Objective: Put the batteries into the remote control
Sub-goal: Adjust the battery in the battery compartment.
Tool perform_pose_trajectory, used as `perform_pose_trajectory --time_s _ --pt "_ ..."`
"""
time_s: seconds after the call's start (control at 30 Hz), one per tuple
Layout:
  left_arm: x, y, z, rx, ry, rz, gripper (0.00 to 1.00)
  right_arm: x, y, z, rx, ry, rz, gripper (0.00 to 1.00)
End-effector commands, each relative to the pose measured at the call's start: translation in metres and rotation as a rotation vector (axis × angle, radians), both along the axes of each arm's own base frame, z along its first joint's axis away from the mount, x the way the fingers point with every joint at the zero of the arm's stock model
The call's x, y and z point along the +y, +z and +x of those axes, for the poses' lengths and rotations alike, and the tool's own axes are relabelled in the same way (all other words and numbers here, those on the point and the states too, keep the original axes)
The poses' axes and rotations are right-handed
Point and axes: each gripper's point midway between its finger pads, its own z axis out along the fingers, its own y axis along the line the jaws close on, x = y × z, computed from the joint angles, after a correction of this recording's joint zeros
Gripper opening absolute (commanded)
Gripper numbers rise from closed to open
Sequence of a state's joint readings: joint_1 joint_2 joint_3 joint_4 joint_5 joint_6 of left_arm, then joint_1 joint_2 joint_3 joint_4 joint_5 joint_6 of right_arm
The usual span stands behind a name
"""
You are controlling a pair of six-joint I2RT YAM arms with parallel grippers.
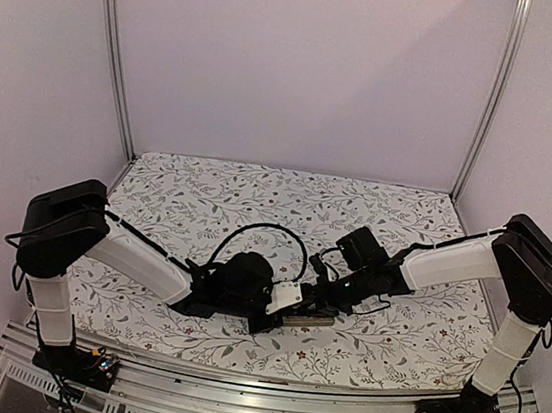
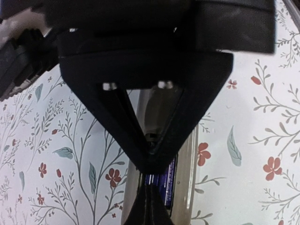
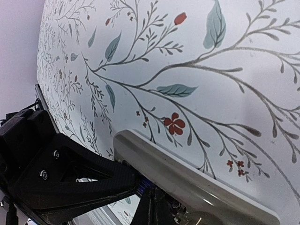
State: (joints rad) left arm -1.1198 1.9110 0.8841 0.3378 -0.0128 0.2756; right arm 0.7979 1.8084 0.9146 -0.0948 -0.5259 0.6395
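The remote control (image 2: 187, 159) lies back up on the floral cloth, its grey-tan shell showing and its battery bay uncovered. A dark blue battery (image 2: 167, 180) sits lengthwise in the bay; a sliver of it also shows as the battery (image 3: 143, 186) in the right wrist view. My left gripper (image 2: 149, 187) is shut, its tip down on the bay. My right gripper (image 2: 152, 165) comes from the opposite side, also shut, and its tip meets the left one over the battery. In the top view the left gripper (image 1: 287, 306) and right gripper (image 1: 311, 300) crowd over the remote control (image 1: 314, 321). A second battery cannot be made out.
The floral cloth (image 1: 256, 204) covers the table up to the back wall. Metal frame posts (image 1: 113, 56) stand at the back corners. The table's front rail (image 1: 231, 408) runs beneath the arm bases.
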Motion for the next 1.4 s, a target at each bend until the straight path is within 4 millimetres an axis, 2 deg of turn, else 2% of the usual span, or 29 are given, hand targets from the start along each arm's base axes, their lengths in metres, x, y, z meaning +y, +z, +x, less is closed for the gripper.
perform_pose_trajectory --time_s 0.0,0.13,0.33,0.43,0.53,0.67,0.73,0.83,1.03,1.13,1.37 --pt "0.034 -0.057 -0.047 0.141 -0.071 0.198 0.0 -0.039 -0.046 -0.01 0.044 -0.048 -0.184 0.0" --pt "0.033 -0.056 -0.045 0.136 -0.061 0.197 0.0 -0.042 -0.051 -0.015 0.043 -0.041 -0.218 0.0" --pt "0.024 -0.043 -0.043 0.145 -0.048 0.139 0.0 -0.05 -0.062 -0.029 0.048 -0.007 -0.298 0.0" --pt "0.018 -0.026 -0.036 0.131 -0.002 0.059 0.0 -0.055 -0.068 -0.033 0.053 -0.002 -0.32 0.0" --pt "0.014 0.0 -0.031 0.105 0.038 -0.069 0.03 -0.054 -0.07 -0.037 0.065 -0.011 -0.296 0.0" --pt "0.015 0.011 -0.018 0.042 0.093 -0.112 0.03 -0.057 -0.075 -0.038 0.074 -0.02 -0.309 0.0" --pt "0.013 0.014 -0.019 0.036 0.077 -0.11 0.02 -0.059 -0.077 -0.04 0.081 -0.015 -0.313 0.0" --pt "0.006 0.016 -0.021 0.045 0.049 -0.12 0.02 -0.061 -0.078 -0.04 0.077 -0.014 -0.324 0.0" --pt "-0.009 0.023 -0.008 0.011 0.064 -0.111 0.0 -0.062 -0.077 -0.04 0.075 -0.02 -0.324 0.0" --pt "-0.01 0.023 -0.008 0.014 0.064 -0.092 0.0 -0.061 -0.076 -0.039 0.072 -0.02 -0.322 0.0" --pt "0.005 -0.004 -0.014 0.045 0.051 0.013 0.0 -0.059 -0.072 -0.037 0.064 -0.024 -0.311 0.0"
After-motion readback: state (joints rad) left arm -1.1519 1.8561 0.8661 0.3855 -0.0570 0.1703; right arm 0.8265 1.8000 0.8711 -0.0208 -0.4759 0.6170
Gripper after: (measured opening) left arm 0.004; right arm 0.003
